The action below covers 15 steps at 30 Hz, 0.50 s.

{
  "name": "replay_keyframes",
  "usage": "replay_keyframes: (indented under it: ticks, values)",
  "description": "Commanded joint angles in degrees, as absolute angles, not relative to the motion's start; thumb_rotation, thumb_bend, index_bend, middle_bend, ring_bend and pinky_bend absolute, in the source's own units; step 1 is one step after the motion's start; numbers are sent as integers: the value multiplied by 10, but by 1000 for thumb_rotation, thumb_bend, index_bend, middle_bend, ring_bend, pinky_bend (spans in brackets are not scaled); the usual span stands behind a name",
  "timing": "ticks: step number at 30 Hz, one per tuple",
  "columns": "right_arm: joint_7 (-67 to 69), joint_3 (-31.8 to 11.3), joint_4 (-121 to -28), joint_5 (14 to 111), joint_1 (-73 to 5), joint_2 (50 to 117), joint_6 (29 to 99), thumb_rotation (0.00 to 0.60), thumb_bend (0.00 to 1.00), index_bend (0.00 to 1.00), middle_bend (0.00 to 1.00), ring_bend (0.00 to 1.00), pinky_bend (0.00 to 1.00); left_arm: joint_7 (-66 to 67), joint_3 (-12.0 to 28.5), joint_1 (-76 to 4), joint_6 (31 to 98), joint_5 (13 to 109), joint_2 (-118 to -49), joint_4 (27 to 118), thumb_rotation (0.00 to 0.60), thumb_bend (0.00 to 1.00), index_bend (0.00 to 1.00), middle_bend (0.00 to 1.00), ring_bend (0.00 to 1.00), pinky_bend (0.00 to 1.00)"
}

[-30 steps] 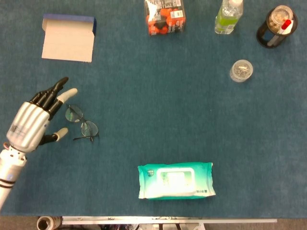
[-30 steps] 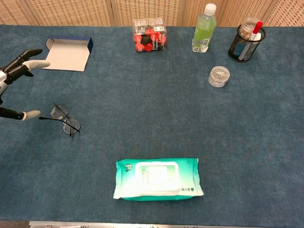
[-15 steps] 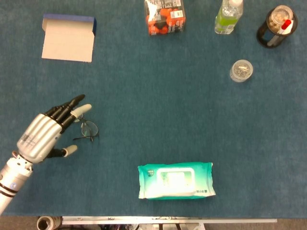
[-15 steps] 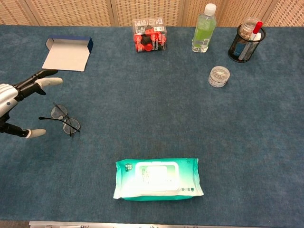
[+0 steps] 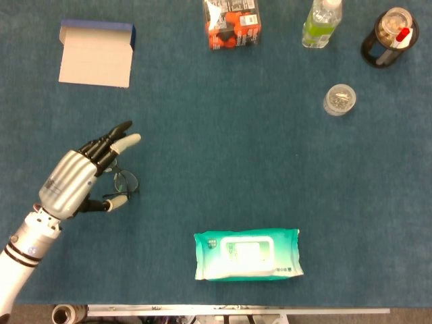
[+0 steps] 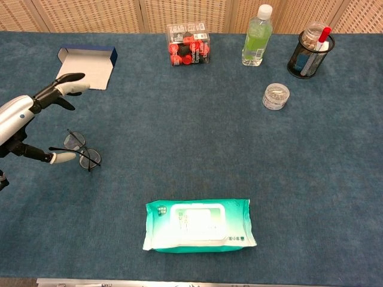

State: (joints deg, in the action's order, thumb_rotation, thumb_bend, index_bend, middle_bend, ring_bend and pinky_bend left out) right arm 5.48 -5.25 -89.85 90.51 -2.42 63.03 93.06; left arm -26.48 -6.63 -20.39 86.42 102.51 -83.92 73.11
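Observation:
My left hand (image 5: 77, 179) hovers over a pair of thin-framed glasses (image 5: 124, 182) on the blue table cloth, fingers spread, holding nothing. In the chest view the left hand (image 6: 30, 116) sits at the left edge, its thumb tip beside the glasses (image 6: 81, 150) and the other fingers reaching above them. The hand covers one lens in the head view. My right hand shows in neither view.
An open flat box (image 5: 95, 59) lies at the far left. A pack of wet wipes (image 5: 247, 254) lies near the front edge. At the back stand a red-capped bottle pack (image 5: 232, 23), a green bottle (image 5: 320, 23), a pen holder (image 5: 389, 37) and a small clear jar (image 5: 339, 99).
My left hand has moved right and towards the front, from beside the glasses to over them, with its fingers still spread. Nothing else has moved.

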Motion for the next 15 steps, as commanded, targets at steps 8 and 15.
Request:
replay_keyframes:
  ticks: [8,15]
  values:
    - [55,-52,-899,905,-24,630,930,600,411,586,398,365,445,-277,-48,-198,869,1002,-865,696,600,23,86,0,141,254]
    - [53,-52,-898,904,-25,631,928,600,410,586,398,365,445,-277,-38,-195,862,984,-873,687,600,23,86,0,141,254]
